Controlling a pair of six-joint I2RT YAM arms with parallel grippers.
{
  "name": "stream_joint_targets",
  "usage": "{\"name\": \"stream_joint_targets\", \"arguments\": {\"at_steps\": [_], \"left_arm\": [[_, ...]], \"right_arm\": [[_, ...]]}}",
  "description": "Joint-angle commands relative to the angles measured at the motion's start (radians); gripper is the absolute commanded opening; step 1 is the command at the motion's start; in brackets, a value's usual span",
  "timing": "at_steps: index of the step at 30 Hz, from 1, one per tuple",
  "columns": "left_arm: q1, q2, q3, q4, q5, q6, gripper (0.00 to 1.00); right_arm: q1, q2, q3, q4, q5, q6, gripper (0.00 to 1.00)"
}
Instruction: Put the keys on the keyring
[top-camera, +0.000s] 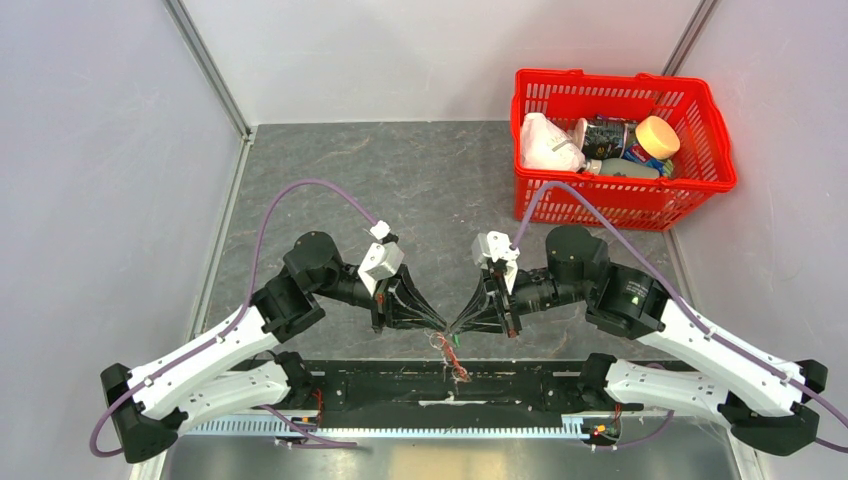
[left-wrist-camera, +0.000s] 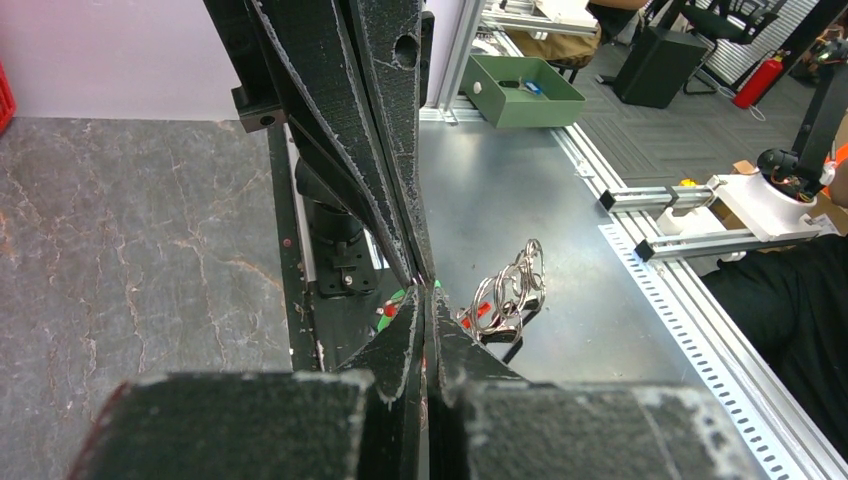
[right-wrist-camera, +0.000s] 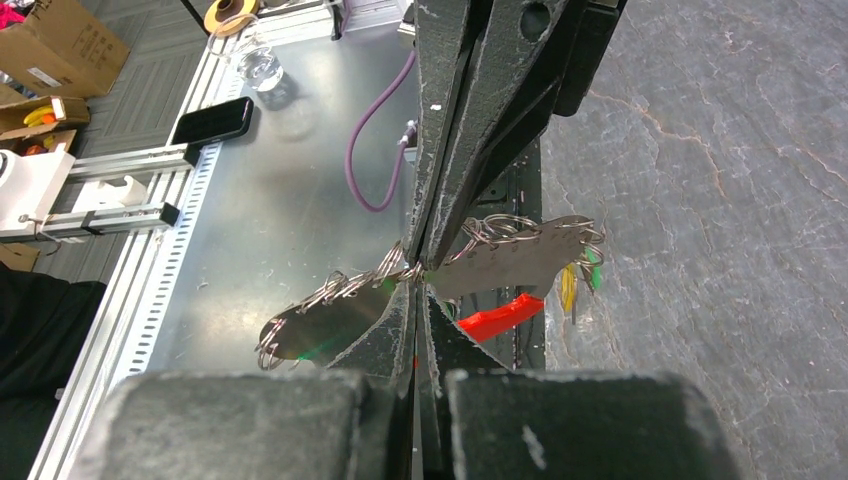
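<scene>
My left gripper (top-camera: 440, 325) and right gripper (top-camera: 456, 325) meet tip to tip above the near edge of the table, both shut. A tangled bunch of keys (top-camera: 455, 358) hangs just below the tips. The right wrist view shows flat silvery keys (right-wrist-camera: 510, 262) with small split rings, yellow and green tags (right-wrist-camera: 570, 285), and the keyring's red part (right-wrist-camera: 497, 315) right behind my right gripper (right-wrist-camera: 418, 282). Silvery rings (left-wrist-camera: 515, 285) dangle to the right of my left gripper (left-wrist-camera: 425, 292). A red sliver shows inside each pair of jaws, so both seem pinched on the keyring.
A red plastic basket (top-camera: 625, 195) with bottles and a bag stands at the table's back right. The black rail (top-camera: 380, 385) that carries the arm bases runs directly under the bunch. White walls close in the left and right sides.
</scene>
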Motion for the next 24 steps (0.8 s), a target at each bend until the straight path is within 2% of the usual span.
{"name": "stream_joint_targets", "arguments": {"at_steps": [1,18,24], "left_arm": [[-0.001,-0.009,0.045,0.039,-0.036,0.024,0.02],[-0.002,-0.027,0.042,0.04,-0.06,0.022,0.02],[-0.002,-0.028,0.038,0.053,-0.039,0.019,0.02]], "right_arm": [[0.018,0.009,-0.014,0.097,0.033,0.024,0.0],[0.059,0.022,-0.024,0.105,0.136,0.029,0.0],[0.061,0.032,-0.018,0.1,0.112,0.027,0.0]]}}
